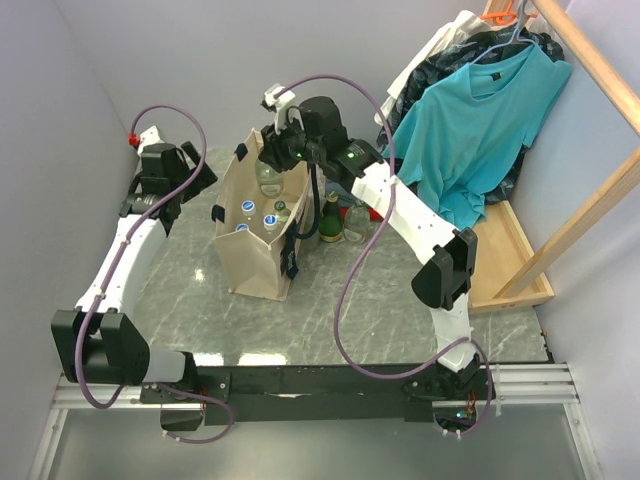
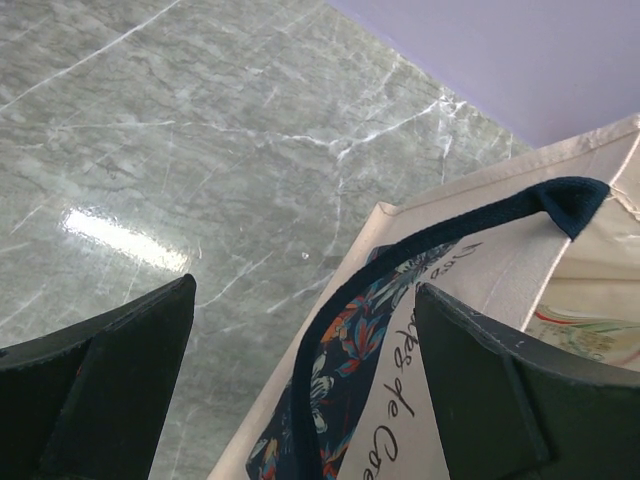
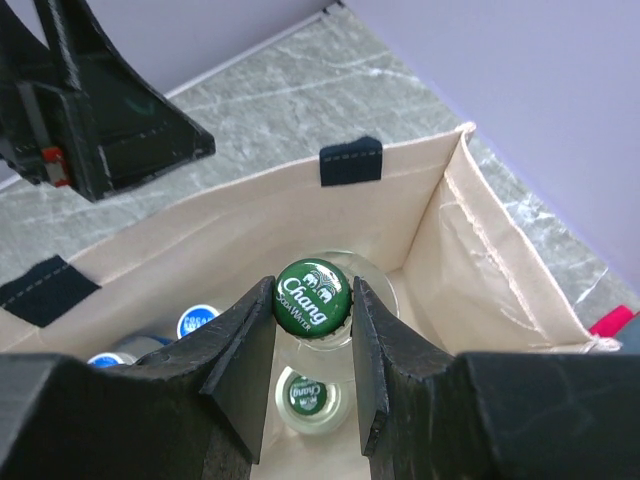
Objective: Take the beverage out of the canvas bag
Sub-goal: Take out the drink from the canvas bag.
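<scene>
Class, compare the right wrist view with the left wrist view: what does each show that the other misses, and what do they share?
Only the right wrist view looks well into the canvas bag: the right gripper is shut on a green-capped bottle, with a blue cap off to its side. Only the left wrist view shows the flower print and lettering on the bag's outside, framed by the open left gripper. Both show the bag and the grey marbled table.

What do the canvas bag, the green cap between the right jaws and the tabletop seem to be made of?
Canvas bag: matte beige woven cloth; stitched black strap tabs show. Green cap: probably painted metal, glossy with a printed logo and crimped rim. Tabletop: polished grey-green stone or a stone-look laminate; white veins and a glare patch.
</scene>
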`<control>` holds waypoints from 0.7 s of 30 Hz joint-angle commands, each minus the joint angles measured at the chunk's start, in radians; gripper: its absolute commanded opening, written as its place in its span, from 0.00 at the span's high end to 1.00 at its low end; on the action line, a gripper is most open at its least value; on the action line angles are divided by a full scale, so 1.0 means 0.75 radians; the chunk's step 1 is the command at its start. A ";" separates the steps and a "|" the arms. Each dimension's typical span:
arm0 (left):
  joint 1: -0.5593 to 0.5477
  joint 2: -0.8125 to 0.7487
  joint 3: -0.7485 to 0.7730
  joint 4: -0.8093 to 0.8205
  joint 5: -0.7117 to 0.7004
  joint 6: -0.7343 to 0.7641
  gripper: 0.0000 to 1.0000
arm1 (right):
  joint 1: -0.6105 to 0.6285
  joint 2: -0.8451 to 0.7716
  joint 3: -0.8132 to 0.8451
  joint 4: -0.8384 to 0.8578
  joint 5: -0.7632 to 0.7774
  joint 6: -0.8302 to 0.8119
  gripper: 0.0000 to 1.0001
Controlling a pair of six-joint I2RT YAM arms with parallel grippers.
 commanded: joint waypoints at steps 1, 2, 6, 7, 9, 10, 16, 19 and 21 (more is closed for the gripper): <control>0.006 -0.055 -0.008 0.054 0.040 -0.014 0.04 | 0.017 -0.162 0.031 0.175 0.000 -0.033 1.00; 0.006 -0.055 -0.008 0.052 0.042 -0.012 0.04 | 0.019 -0.172 0.021 0.177 0.002 -0.033 1.00; 0.006 -0.053 -0.012 0.052 0.042 -0.005 0.04 | 0.029 -0.188 0.003 0.183 0.008 -0.035 1.00; 0.006 -0.053 -0.012 0.052 0.030 -0.010 0.04 | 0.035 -0.192 0.000 0.185 0.010 -0.037 1.00; 0.006 -0.061 -0.018 0.042 0.005 -0.028 0.04 | 0.039 -0.199 -0.002 0.183 0.012 -0.037 1.00; 0.006 -0.065 -0.018 0.035 -0.017 -0.034 0.04 | 0.042 -0.201 -0.002 0.179 0.012 -0.039 1.00; 0.006 -0.082 -0.035 0.037 -0.023 -0.026 0.04 | 0.066 -0.221 -0.008 0.169 0.035 -0.056 1.00; 0.006 -0.082 -0.041 0.042 -0.013 -0.028 0.04 | 0.072 -0.239 -0.022 0.171 0.045 -0.062 1.00; 0.006 -0.084 -0.047 0.048 -0.007 -0.030 0.04 | 0.082 -0.248 -0.030 0.173 0.055 -0.066 1.00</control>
